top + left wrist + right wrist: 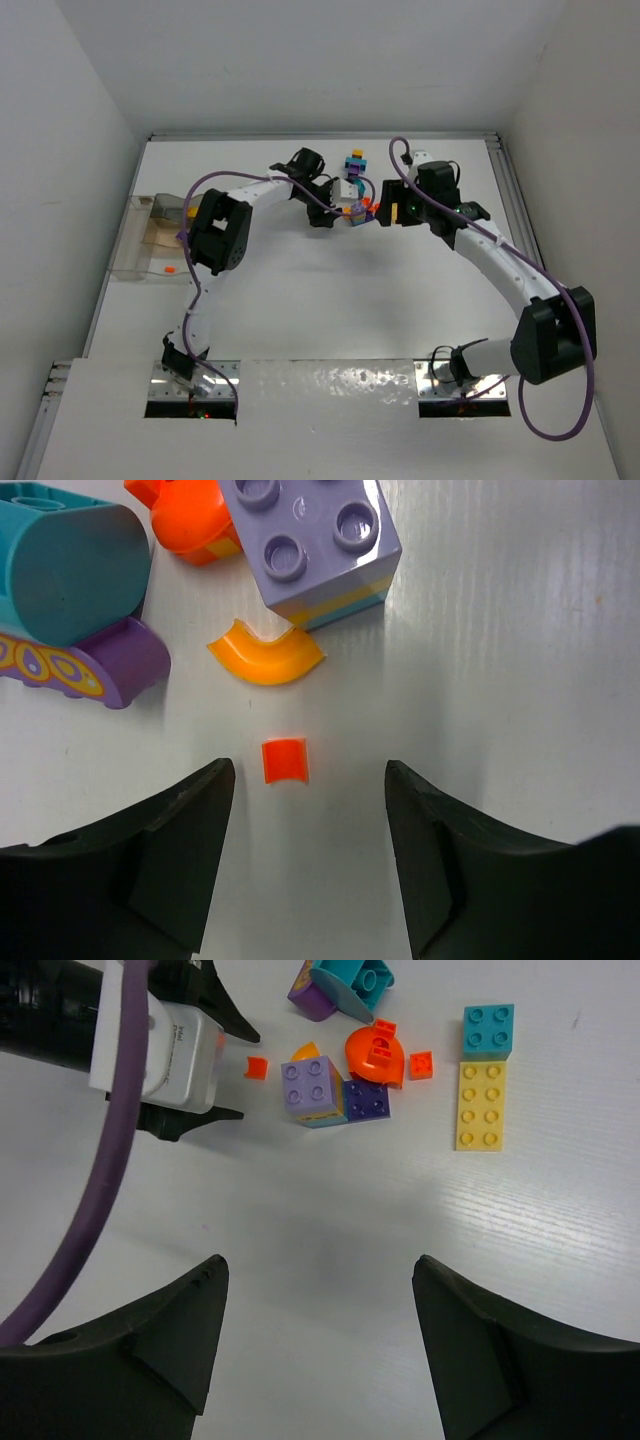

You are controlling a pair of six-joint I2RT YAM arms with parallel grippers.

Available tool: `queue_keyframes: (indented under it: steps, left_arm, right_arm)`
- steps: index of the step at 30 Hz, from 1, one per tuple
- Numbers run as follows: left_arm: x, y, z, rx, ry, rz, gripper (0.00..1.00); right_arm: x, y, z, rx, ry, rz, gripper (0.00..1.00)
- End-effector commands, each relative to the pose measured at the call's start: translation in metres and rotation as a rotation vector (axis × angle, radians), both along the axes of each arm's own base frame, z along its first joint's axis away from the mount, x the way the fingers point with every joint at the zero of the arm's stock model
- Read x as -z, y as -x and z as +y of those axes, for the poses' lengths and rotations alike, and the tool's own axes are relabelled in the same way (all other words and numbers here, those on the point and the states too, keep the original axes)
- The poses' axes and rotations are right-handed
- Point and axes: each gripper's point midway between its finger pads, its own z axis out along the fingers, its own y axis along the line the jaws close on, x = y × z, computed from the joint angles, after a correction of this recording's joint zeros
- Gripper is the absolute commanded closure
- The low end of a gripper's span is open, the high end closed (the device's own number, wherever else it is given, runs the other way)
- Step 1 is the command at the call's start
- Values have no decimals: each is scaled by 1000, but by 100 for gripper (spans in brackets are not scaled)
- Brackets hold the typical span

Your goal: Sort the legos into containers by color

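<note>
- Target: small orange piece (284,761), flat on the table (520,680). It lies just ahead of the left gripper (310,780), inside the span of its fingers and a little toward the left-hand finger in the wrist view.
- Left gripper: spread wide, holding nothing. The gap is far wider than the piece.
- Piece looks near-square with a slight curve, so no long axis to align. My read: small sideways nudge to centre, then straight down.
- Orange curved piece (266,657) sits just beyond the target, apart from it. Lilac brick (315,540) is farther on. Reaching too far forward could catch the curved one.
- Right gripper (320,1270): also wide and empty, well back from the legos (355,195). Left arm is clearly nearer.
- Containers (128,262): at the table's left edge, on the left arm's side, well apart from the pile. One orange bit (170,270) shows inside.
</note>
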Motion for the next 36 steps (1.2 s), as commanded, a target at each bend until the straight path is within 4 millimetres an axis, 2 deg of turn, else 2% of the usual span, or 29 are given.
queue_keyframes:
  steps: [1, 10, 20, 23, 26, 27, 29, 30, 31, 32, 33, 34, 35, 36]
  left_arm:
    - [-4, -9, 3, 21, -17, -78, 41]
    - [10, -9, 2, -12, -22, -63, 52]
    - [7, -3, -8, -24, 20, -13, 100]
    - [-3, -1, -10, -17, 37, -12, 100]
    - [-32, 1, -7, 21, 62, -45, 100]
    - [-53, 7, 0, 33, 67, -49, 100]
    - [-81, 6, 19, 64, 104, -78, 100]
    - [-109, 14, 33, 71, 118, -81, 100]
    - [-125, 8, 58, 80, 141, -113, 100]
    - [-133, 20, 79, 76, 128, -72, 100]
    - [-160, 21, 96, 76, 132, -119, 100]
    - [-169, 14, 135, 69, 104, -170, 100]
    - [-180, 32, 158, 59, 76, -137, 100]
    - [-184, 31, 197, 43, 42, -172, 100]
  right_arm:
    - [-13, -2, -1, -2, -2, -51, 27]
    - [-14, -5, -2, -5, 6, -71, 27]
    - [-21, -9, -1, -22, 24, -91, 27]
    - [-20, -8, -2, -19, 25, -88, 27]
    - [-17, -7, -2, -17, 27, -80, 27]
    - [-17, -7, -3, -15, 27, -80, 27]
    - [-15, -6, -2, -22, 22, -74, 27]
    - [-15, -6, -1, -24, 20, -73, 27]
    - [-15, -6, -1, -24, 20, -75, 27]
    - [-14, -6, -1, -22, 16, -73, 28]
    - [-14, -7, 1, -25, 12, -73, 28]
    - [-14, -8, 1, -23, 7, -83, 28]
    - [-14, -9, 3, -26, -4, -85, 28]
    - [-16, -12, 5, -28, -12, -97, 28]
